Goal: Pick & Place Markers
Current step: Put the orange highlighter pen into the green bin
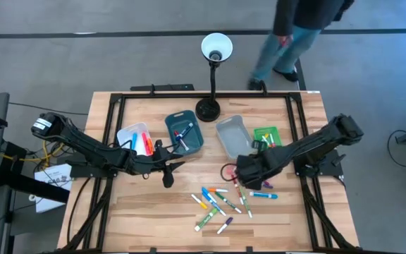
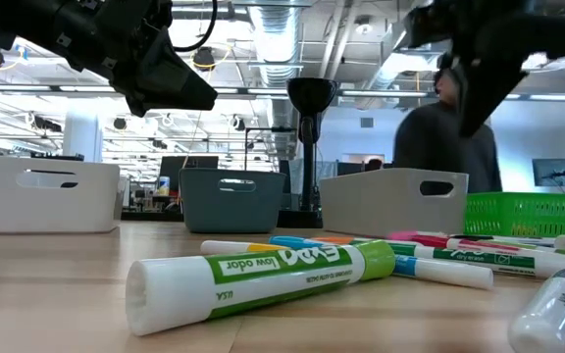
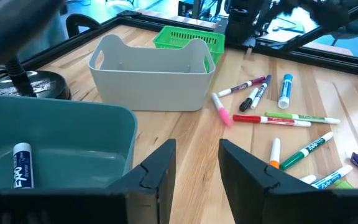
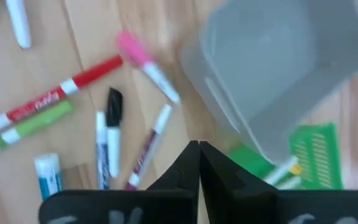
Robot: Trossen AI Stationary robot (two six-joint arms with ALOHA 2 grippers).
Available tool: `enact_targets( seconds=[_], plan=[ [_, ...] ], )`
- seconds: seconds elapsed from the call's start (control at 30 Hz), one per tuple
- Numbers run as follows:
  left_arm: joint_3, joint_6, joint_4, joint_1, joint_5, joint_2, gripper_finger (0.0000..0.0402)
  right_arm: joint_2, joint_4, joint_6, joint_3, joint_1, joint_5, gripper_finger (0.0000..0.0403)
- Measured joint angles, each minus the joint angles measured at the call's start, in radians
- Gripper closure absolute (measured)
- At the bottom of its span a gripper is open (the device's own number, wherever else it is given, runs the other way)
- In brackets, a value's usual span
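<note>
Several markers [image 1: 224, 201] in many colours lie flat on the wooden table [image 1: 294, 226] near its front edge; a green one [image 2: 263, 275] lies nearest in the low view. My right gripper [image 4: 197, 148] hangs shut above the markers' far end, beside the grey bin [image 1: 232, 135], pointing steeply down with nothing between its fingers. Under it lie a pink marker [image 4: 145, 59], a red one [image 4: 55, 93] and a black one [image 4: 112, 121]. My left gripper [image 3: 197, 158] stands open and empty near the teal bin [image 3: 61, 143], clear of the table.
Four containers stand in a row at the back: a white bin [image 1: 136, 139] with orange and red markers, the teal bin [image 1: 184, 134] with markers inside, the grey bin, a green basket [image 1: 266, 135]. A lamp [image 1: 213, 77] stands behind. A person [image 1: 294, 35] walks beyond the table.
</note>
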State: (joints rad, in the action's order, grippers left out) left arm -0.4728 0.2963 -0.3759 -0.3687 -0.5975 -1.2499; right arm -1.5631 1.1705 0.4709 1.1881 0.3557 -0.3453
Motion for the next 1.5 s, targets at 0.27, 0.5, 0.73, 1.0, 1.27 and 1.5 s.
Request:
enact_targets(
  seconds=[0.27,0.5,0.73,1.0,1.27,1.5],
  plan=[
    [0.0,0.0,0.0,0.0,0.0,0.0,0.0284,0.09,-0.1,-0.008,0.0,0.008,0.003,0.0402],
    [0.0,0.0,0.0,0.0,0.0,0.0,0.0284,-0.013,-0.236,-0.113,-0.015,0.028,0.006,0.0377],
    [0.001,0.059,-0.057,-0.005,0.113,-0.042,0.0284,-0.108,-0.248,-0.131,-0.015,0.033,0.005,0.0321],
    [-0.015,-0.001,-0.421,-0.016,0.191,-0.303,0.0284,-0.053,-0.235,-0.131,-0.016,0.036,0.006,0.0287],
    [-0.146,-0.009,-0.45,-0.01,0.191,-0.494,0.0284,0.026,-0.232,-0.123,-0.015,0.043,0.006,0.0284],
    [-0.25,-0.029,-0.456,0.018,0.193,-0.589,0.0284,0.034,-0.23,-0.128,-0.015,0.043,0.006,0.0284]
  ],
)
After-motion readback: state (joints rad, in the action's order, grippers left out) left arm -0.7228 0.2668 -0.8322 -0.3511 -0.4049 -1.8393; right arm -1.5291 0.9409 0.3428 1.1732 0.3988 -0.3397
